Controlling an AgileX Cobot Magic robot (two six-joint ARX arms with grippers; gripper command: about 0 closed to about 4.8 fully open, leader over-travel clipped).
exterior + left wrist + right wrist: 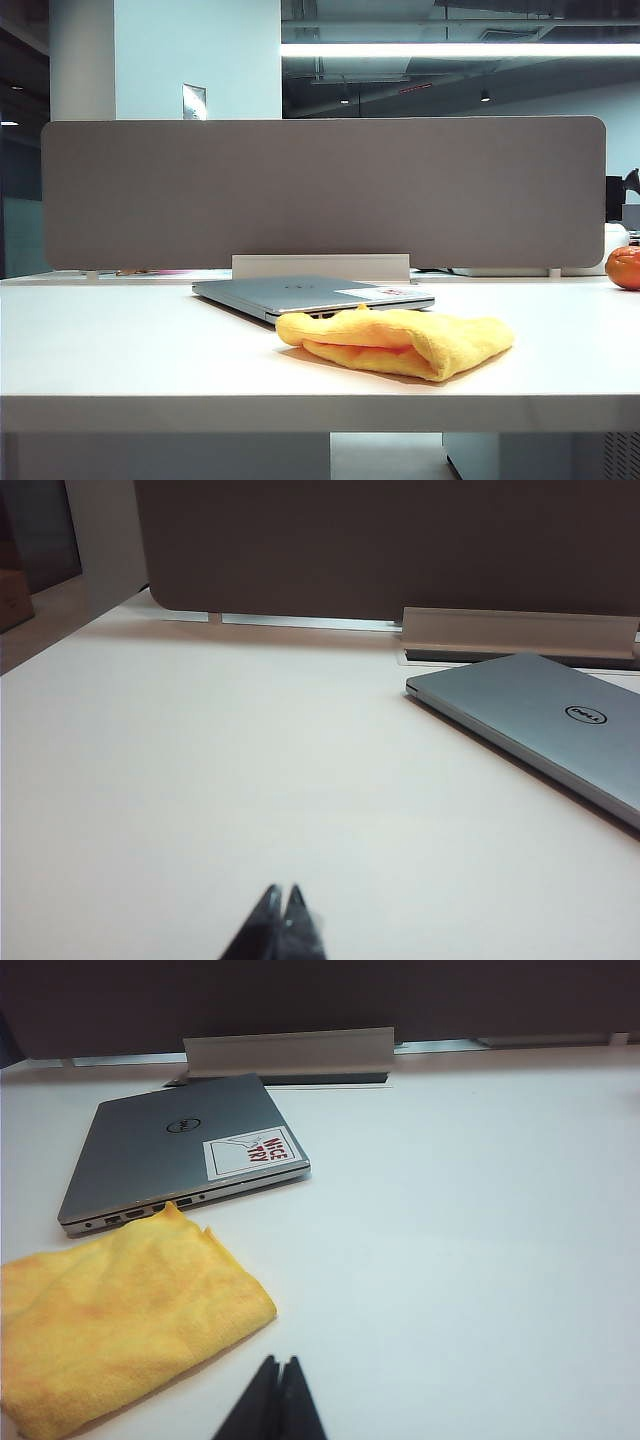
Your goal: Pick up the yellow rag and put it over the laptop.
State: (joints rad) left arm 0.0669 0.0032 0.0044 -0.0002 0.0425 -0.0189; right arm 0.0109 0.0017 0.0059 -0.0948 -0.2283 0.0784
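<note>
The yellow rag (400, 340) lies folded on the white table, just in front of the closed silver laptop (305, 293). In the right wrist view the yellow rag (110, 1315) touches the port side of the laptop (170, 1150), whose lid carries a white sticker (250, 1153). My right gripper (279, 1363) is shut and empty, hanging over bare table beside the rag. My left gripper (282, 891) is shut and empty too, well away from the laptop (545, 720). Neither arm shows in the exterior view.
A grey partition panel (320, 190) stands along the table's far edge, with a white cable cover (320, 266) at its foot behind the laptop. A round orange fruit (624, 267) sits at the far right of the table (120, 350).
</note>
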